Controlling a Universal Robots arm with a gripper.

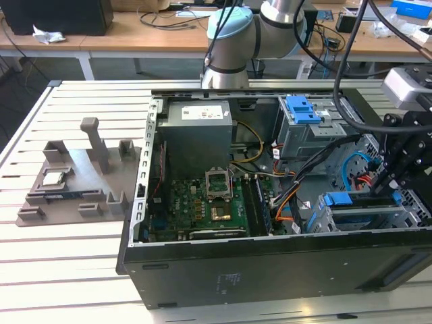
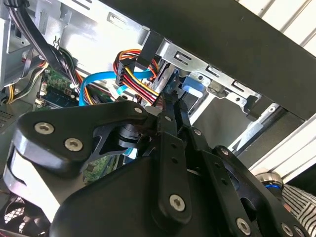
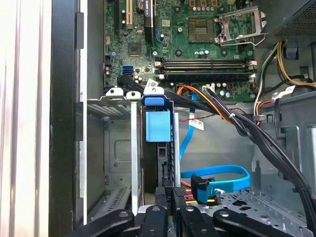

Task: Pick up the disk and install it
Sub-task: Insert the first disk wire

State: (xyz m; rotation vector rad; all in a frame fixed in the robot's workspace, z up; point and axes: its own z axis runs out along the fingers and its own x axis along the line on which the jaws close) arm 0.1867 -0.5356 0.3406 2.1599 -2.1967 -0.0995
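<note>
Blue plastic is marking the spot here: the disk (image 3: 157, 126) is sitting edge-on in a slot of the metal cage (image 3: 114, 102), with its blue carrier tab facing up. In the exterior view the same disk (image 1: 336, 200) is showing at the near corner of the open case (image 1: 270, 273), on the exterior view's right.

The hand (image 1: 379, 189) is hanging inside the case right over that cage. In the first wrist view the hand (image 3: 165, 195) is sitting at the disk's end, and in the second wrist view the hand (image 2: 173, 106) is pointing at the blue tab. I honestly can't tell whether it's pinching the disk or spread.

A blue cable (image 3: 217, 171) is looping just beside the cage, and the motherboard (image 1: 202, 202) is lying further in. The case is resting on a white slatted bench (image 1: 67, 263). On the exterior view's left a grey tray (image 1: 74, 165) is carrying a small chip (image 1: 54, 179), well apart from the hand.
</note>
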